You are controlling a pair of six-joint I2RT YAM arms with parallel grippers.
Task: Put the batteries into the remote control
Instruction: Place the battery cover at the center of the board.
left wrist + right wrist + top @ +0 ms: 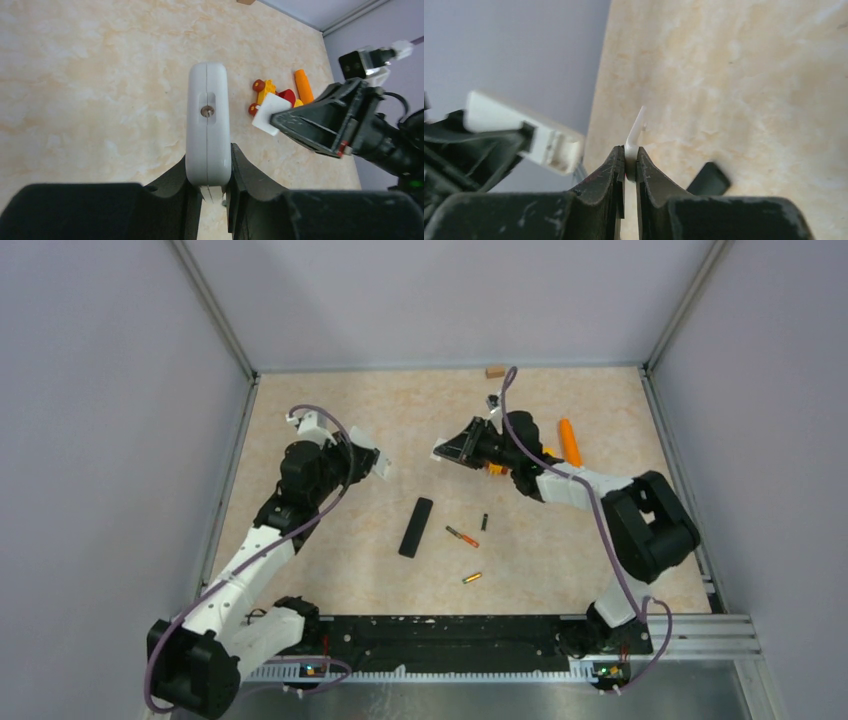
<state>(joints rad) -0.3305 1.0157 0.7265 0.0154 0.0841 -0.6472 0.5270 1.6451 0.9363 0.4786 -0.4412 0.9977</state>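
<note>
A white remote control is held in the left gripper, whose jaws are closed tight on its lower end. A thin white cover is pinched in the right gripper, whose jaws are nearly together with only the flat piece between them. The cover is held near the remote but apart from it. So the battery place is judged to be open, with nothing loaded yet.

For this step to be done well, the cover should be laid flat on a bare part of the table, well away from the batteries, so that they are not bumped. It should be let go gently, since it looks thin and light and may cling to a finger. The remote should be kept steady, with its open side turned where it can be reached.

The first battery and the second battery are seen on the table between the two arms, just to the right of a slim black bar. They lie apart from each other. Each is a tiny thin stick, orange-gold with a darker end, and much shorter than the bar. They will likely roll if nudged. The plus end cannot be told from here.
</note>
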